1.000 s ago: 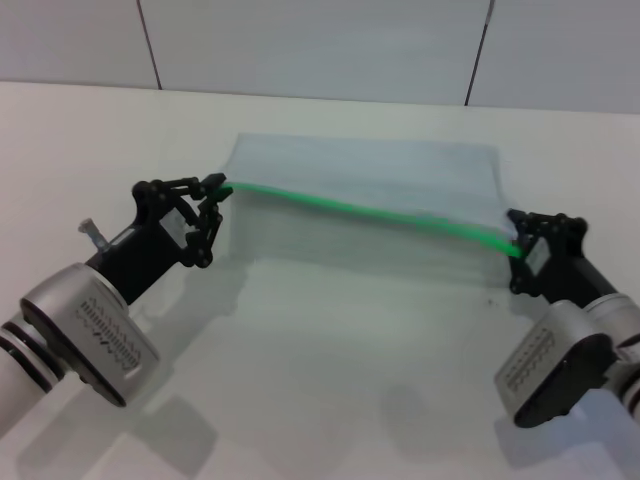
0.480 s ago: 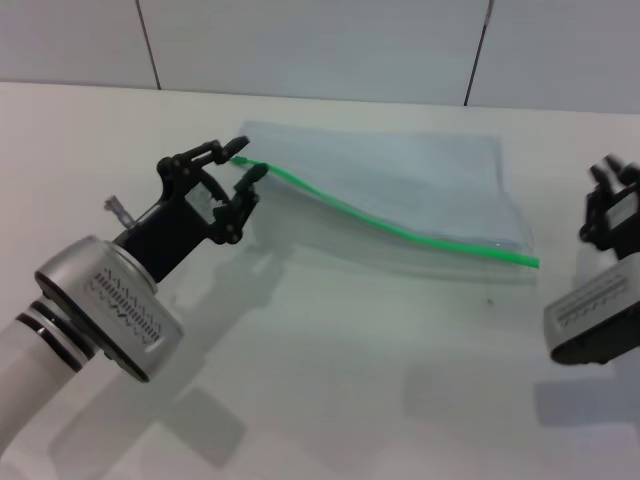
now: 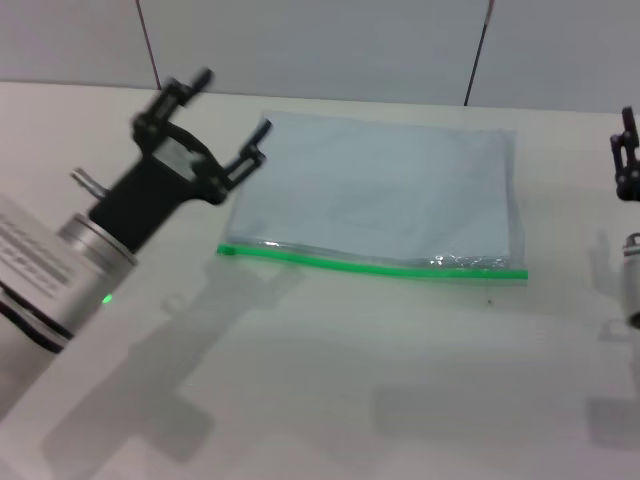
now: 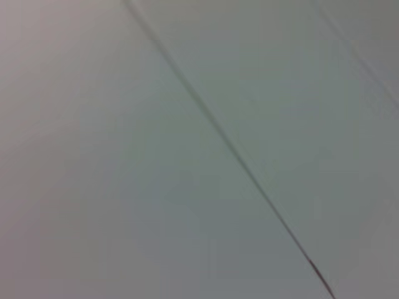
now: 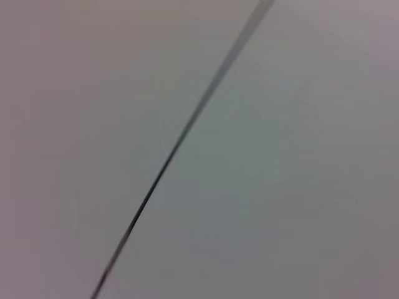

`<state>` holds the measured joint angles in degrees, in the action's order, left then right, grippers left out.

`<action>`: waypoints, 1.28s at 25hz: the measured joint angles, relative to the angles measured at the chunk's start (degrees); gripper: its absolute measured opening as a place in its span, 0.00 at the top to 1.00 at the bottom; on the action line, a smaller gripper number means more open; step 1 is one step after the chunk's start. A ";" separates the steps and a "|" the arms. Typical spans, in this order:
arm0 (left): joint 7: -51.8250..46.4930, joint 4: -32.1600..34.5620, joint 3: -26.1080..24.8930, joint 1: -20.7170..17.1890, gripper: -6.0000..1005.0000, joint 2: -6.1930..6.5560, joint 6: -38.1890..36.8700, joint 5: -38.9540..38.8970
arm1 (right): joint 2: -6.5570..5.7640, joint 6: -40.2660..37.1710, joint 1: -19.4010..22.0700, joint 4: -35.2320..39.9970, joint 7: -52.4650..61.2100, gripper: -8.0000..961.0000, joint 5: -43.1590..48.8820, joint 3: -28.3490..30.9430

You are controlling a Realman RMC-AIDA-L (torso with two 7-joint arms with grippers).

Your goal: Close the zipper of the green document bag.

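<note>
The green document bag [image 3: 385,200] lies flat on the white table in the head view, a pale grey-blue pouch. Its zipper [image 3: 370,264] runs as a bright green strip along the near long edge; I cannot make out the slider tab. My left gripper [image 3: 232,115] is raised above the bag's left end, open and holding nothing. My right gripper [image 3: 627,160] is lifted at the far right edge of the head view, clear of the bag. Both wrist views show only the pale wall with a dark seam.
A white table [image 3: 330,380] extends in front of the bag. A panelled wall [image 3: 320,45] with dark seams stands behind the table's far edge.
Both grippers let go of the bag's ends and rose up and outward. The bag dropped flat, its green edge now straight along the near side.
</note>
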<state>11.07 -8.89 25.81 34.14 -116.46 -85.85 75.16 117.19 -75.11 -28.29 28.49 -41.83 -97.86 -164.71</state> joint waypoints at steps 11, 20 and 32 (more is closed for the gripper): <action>-29.79 6.95 -4.15 -3.25 0.15 0.41 -1.75 -4.98 | -0.30 -8.24 0.92 -5.80 41.03 0.28 13.89 -0.09; -30.63 6.60 -4.18 -3.58 0.15 0.23 -0.58 -7.92 | -0.30 -7.25 0.75 -6.56 42.08 0.27 14.44 -0.08; -30.75 6.60 -3.99 -3.55 0.16 0.10 0.24 -7.93 | -0.29 -7.59 0.77 -6.76 42.08 0.27 14.45 -0.08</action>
<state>-19.68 -2.29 21.82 30.59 -116.37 -85.61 67.23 116.90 -82.70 -27.52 21.73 0.26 -83.40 -164.79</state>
